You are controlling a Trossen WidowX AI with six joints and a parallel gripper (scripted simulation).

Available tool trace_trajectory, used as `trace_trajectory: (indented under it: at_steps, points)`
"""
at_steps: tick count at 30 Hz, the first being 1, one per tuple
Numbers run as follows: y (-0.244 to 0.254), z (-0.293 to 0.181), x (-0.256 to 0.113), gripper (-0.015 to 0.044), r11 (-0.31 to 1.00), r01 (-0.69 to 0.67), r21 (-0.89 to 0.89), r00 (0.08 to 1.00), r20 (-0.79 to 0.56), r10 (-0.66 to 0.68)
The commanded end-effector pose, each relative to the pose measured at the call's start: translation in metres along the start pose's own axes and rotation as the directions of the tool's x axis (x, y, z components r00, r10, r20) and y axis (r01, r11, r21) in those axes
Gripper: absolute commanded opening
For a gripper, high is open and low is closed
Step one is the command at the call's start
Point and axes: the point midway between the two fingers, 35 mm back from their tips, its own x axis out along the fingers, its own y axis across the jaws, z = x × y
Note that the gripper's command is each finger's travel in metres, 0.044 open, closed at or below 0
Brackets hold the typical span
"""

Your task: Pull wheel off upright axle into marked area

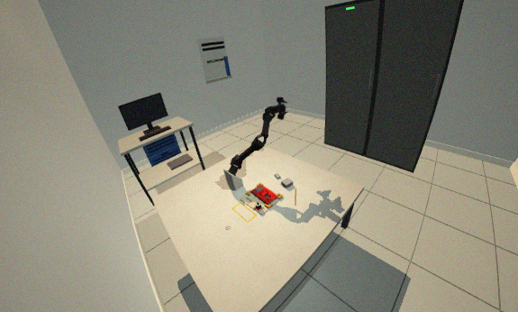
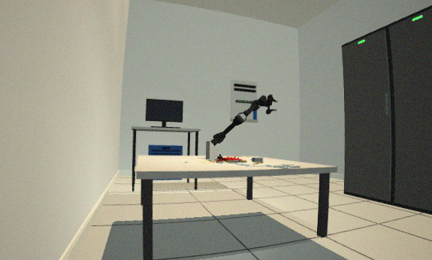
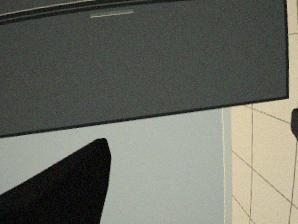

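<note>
My gripper [image 1: 286, 108] [image 2: 276, 105] [image 3: 200, 134] is open and empty, high above the table and far from the wheel. A small dark shape on the axle stand, seemingly the wheel [image 1: 258, 206] [image 2: 219, 156], stands on the grey board beside the red part. It is too small to tell the wheel from its axle. The marked area, a yellow outline [image 1: 240, 215], lies on the table just left of the board. The wrist view shows neither the wheel nor the marked area.
A red part [image 1: 264, 195] [image 2: 232, 159] with yellow corners lies next to the wheel. Grey blocks [image 1: 287, 182] and a thin orange stick [image 1: 295, 197] lie to its right. A grey upright panel [image 1: 233, 179] [image 2: 208, 150] stands by the arm's base. A small pale piece [image 1: 228, 227] lies near the marked area.
</note>
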Motion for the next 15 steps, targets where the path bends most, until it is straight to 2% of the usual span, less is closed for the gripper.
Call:
trace_trajectory:
  at_steps: [1,4,15]
  points:
    - [0.0,-0.001,0.0,0.0374,1.0,-0.001,-0.003,1.0,0.0,0.001]
    - [0.003,-0.01,-0.001,0.03,0.999,-0.014,-0.044,1.0,0.003,0.014]
    - [-0.01,-0.089,0.012,0.03,0.916,-0.064,-0.396,0.998,-0.019,0.061]
